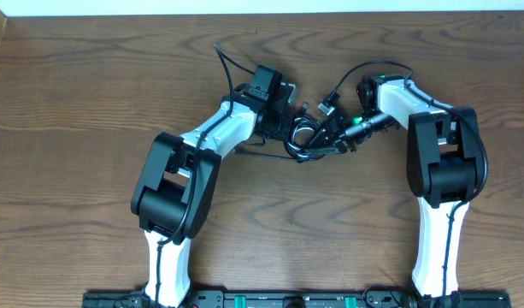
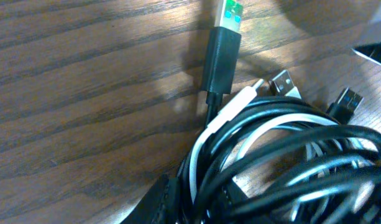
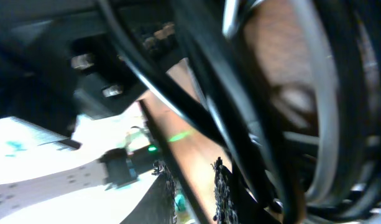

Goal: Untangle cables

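Looking down from above, I see a dark, strongly grained wooden table [image 1: 73,111] filling nearly everything, with a pale strip of wall [image 1: 244,6] along the far edge. The cables [image 1: 306,139] lie as one small black tangle on the wood near the middle of the table, toward the far side. Both arms bend in to meet there, the left gripper [image 1: 287,121] at the tangle's left edge and the right gripper [image 1: 340,137] at its right. A green light [image 1: 357,121] glows just behind the right gripper.

The left wrist camera gives what the overhead cannot. Among the glossy black loops [image 2: 289,168] runs one white cable [image 2: 224,121], and a silver plug [image 2: 283,83] lies on the wood just beside it. A black plug [image 2: 221,59] points away from the heap, its tip tinted green. The table's grain is sharp there.

The right wrist camera is nearly swallowed by blurred black cords [image 3: 240,124] crossing right in front of the lens, with slivers of brown wood between them.

Both grippers stand slightly open, but I cannot tell whether either has hold of a cable. From above, the tangle is too small to count its strands.
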Controlling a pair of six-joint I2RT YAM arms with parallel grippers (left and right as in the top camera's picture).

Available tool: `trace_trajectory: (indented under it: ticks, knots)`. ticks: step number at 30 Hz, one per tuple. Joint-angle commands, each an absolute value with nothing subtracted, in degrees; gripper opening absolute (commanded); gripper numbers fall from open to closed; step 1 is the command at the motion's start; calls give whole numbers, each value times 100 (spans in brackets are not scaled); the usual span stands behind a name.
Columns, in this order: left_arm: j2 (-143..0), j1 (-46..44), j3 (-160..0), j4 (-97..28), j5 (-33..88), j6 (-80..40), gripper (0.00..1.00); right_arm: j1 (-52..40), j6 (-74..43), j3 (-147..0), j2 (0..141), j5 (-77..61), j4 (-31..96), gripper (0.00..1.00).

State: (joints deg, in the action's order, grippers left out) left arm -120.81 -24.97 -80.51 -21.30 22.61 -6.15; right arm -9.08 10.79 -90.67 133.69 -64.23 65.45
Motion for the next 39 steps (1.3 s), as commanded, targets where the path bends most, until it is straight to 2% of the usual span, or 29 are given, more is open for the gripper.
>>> trace_trajectory:
  ticks: [1, 9, 15, 22, 31, 35, 39]
  knots:
    - [-12217, -2510, -8079, -2174, 2329, -558, 23, -928, 856, -9096, 13404, -5931, 6276, 21]
    - [-12217, -2510, -8079, -2174, 2329, -558, 23, -845, 626, -9096, 13404, -5688, 6114, 21]
    - [-12217, -2510, -8079, -2174, 2329, -561, 23, -701, 624, -9161, 13404, -6206, 5975, 22]
    - [-12217, -2510, -8079, -2174, 2329, -561, 23, -475, 626, -9185, 13404, -6117, 5959, 22]
    - [-12217, -2510, -8079, -2174, 2329, -561, 23, -858, 552, -9181, 13404, -5181, 6106, 23]
    - [-12217, -2510, -8079, -2174, 2329, -561, 23, -1210, -158, -9181, 13404, -3710, 6132, 23]
    - [-12217, -2510, -8079, -2174, 2331, -561, 23, -1474, -521, -9181, 13404, -2860, 6128, 25]
